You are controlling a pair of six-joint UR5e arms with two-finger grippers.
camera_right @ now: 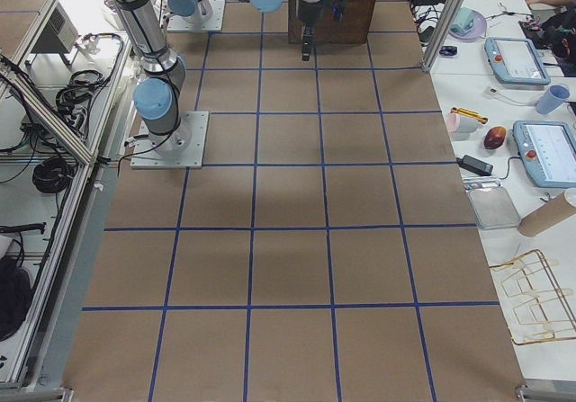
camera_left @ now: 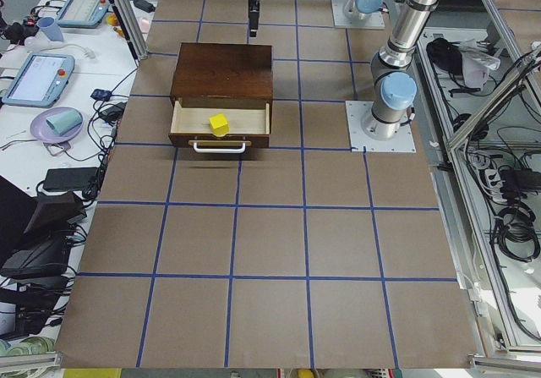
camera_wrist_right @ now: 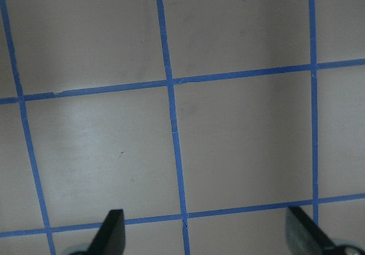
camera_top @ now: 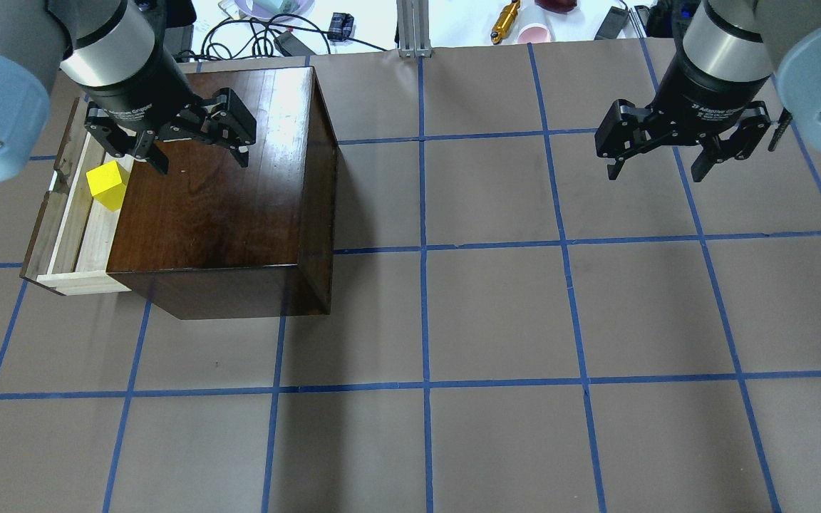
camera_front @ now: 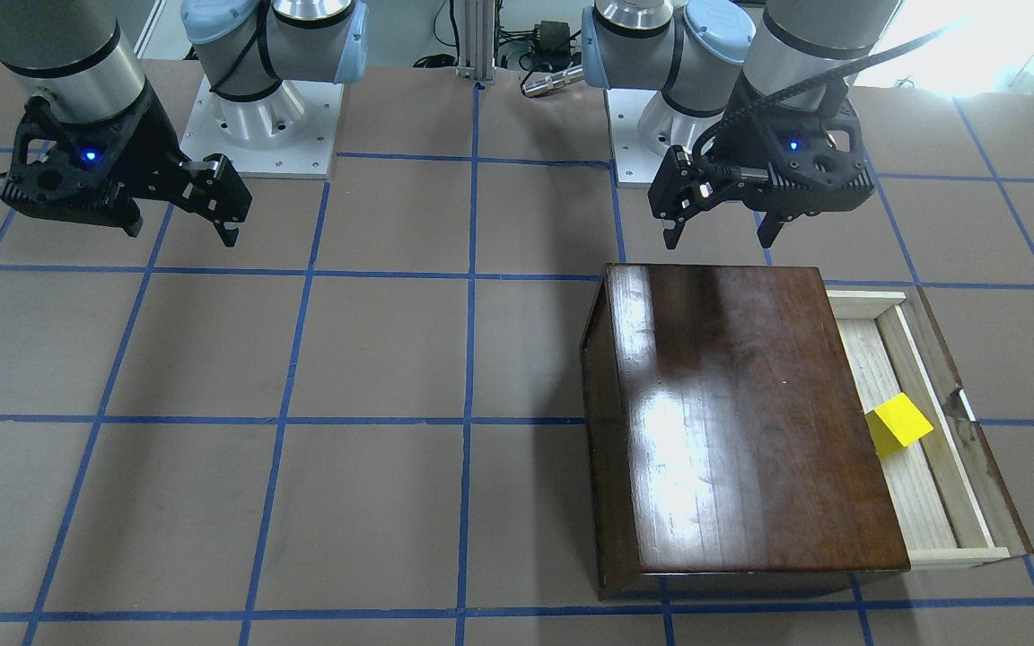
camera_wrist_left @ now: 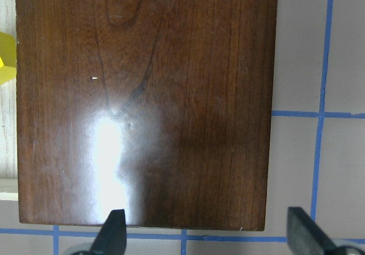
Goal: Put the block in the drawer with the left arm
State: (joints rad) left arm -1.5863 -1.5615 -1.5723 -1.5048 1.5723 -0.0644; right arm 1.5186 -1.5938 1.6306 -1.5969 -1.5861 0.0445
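Note:
The yellow block (camera_front: 898, 423) lies in the open drawer (camera_front: 916, 502) of the dark-brown cabinet (camera_front: 750, 413). It also shows in the overhead view (camera_top: 107, 184), the exterior left view (camera_left: 219, 124) and at the left edge of the left wrist view (camera_wrist_left: 4, 58). My left gripper (camera_top: 202, 164) is open and empty. It hovers over the cabinet top (camera_wrist_left: 142, 95), beside the drawer (camera_top: 83, 228) and apart from the block. My right gripper (camera_top: 656, 174) is open and empty over the bare table.
The table is brown with a blue tape grid (camera_top: 421, 249). Both arm bases (camera_front: 261, 117) stand at the robot's edge. Cables, cups and small tools (camera_top: 507, 18) lie beyond the far edge. Side benches hold tablets (camera_right: 544, 150).

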